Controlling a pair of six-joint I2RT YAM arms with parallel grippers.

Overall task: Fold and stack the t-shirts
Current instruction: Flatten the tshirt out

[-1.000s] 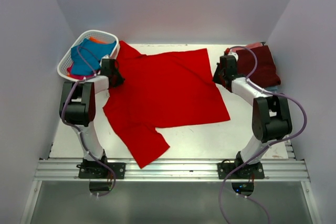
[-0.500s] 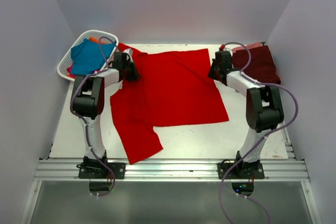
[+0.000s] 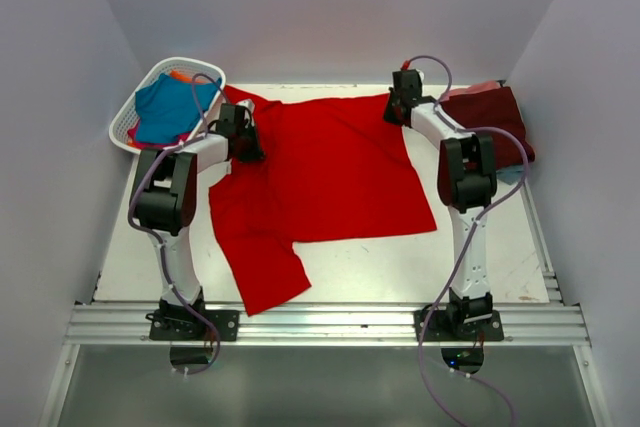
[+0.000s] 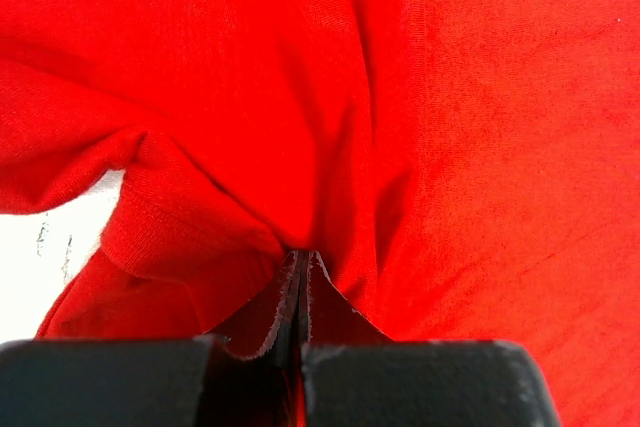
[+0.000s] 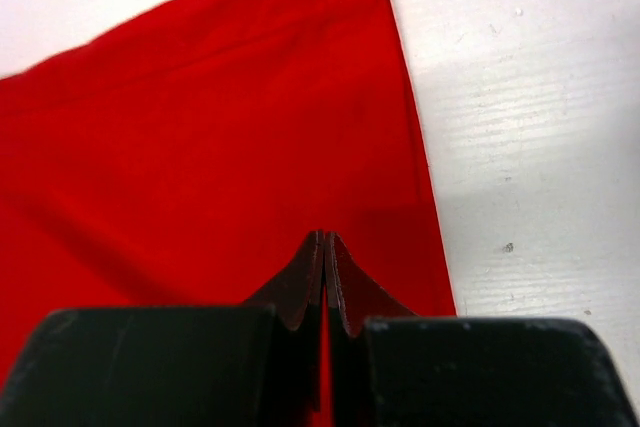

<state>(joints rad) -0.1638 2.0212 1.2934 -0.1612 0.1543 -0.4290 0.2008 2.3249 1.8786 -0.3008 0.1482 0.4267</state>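
Seen from above, the big red t-shirt [image 3: 330, 172] lies spread out on the white worktop [image 3: 400, 267]. The left tool [image 3: 245, 142] sits on the shirt's side, near a sleeve. The right tool [image 3: 396, 112] sits over the shirt's far corner. From up there you cannot see whether the tools grip.

The wrist views show that part. The left tool [image 4: 300, 259] is clenched on a pinch of the red t-shirt [image 4: 450, 97]. The cloth bunches up in folds right in front of it. A small bit of worktop [image 4: 50, 237] peeks out to the left of this tool.

The right tool [image 5: 325, 242] is clenched too, but on nothing, just above the red t-shirt [image 5: 200, 127] close to its edge. The cloth spreads out ahead and to the left of this tool. Bare worktop [image 5: 520, 147] lies to its right.

Only the top view shows the other things. A white basket [image 3: 122, 127] stands just to the left of the left tool. It holds a teal blue t-shirt [image 3: 165, 112], with a bit of an orange t-shirt [image 3: 183, 76] behind that. A maroon t-shirt [image 3: 495, 122] lies in a small pile just to the right of the right tool.

Counting up, there are two tools, one red t-shirt, one maroon t-shirt, one teal blue t-shirt, one orange t-shirt and one basket.
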